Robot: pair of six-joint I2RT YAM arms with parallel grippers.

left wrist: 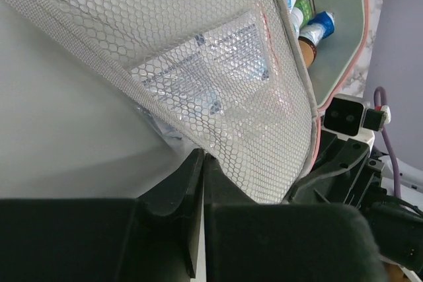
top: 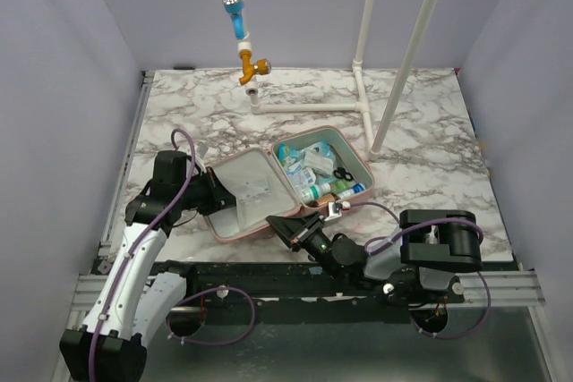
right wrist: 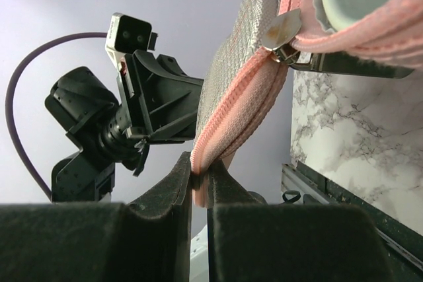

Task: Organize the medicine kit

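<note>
The medicine kit [top: 251,203] is seen lying wide open near the middle of the marble table [top: 430,158], close to the arms. Its lid half is on the left. Its other half, on the right, is packed with small bottles and tubes [top: 318,172]. The left gripper [left wrist: 202,162] is closed tight on the open edge of the mesh pocket [left wrist: 198,44] inside the lid. The right gripper [right wrist: 199,175] is pinched on the pink zipper edge [right wrist: 238,104] at the near side of the lid, and the metal zipper pull [right wrist: 282,30] is seen just above it. The case is judged to be light, with a shell that looks a bit stiff. The mesh and the zipper edge look soft and bendy, so they could be pulled out of shape or slip free. The thick rim is thought to be the best place to hold. No words or brand can be read, because the labels on the bottles are too small.
</note>
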